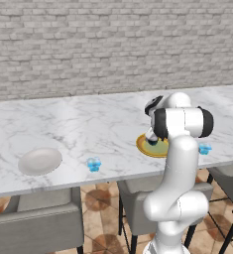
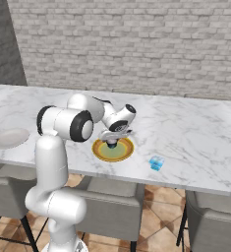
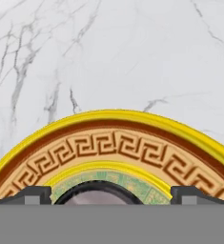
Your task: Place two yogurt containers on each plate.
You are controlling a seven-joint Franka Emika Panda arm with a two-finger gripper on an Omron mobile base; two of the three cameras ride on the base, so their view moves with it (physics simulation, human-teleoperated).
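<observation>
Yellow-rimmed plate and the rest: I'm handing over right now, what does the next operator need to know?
Pincer: open, low over the yellow-rimmed plate.
Black yogurt cup: sits between the fingertips on that plate's green centre, apparently just released.
Blue cups: one on the counter right of that plate, one near the off-white plate, which has none.
Left: one more cup here, two on the off-white plate.

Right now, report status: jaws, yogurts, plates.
Gripper over yellow-rimmed plate, jaws wide, dark cup between them on the plate. Two blue cups on counter. White plate bare. Nothing blocking.
</observation>
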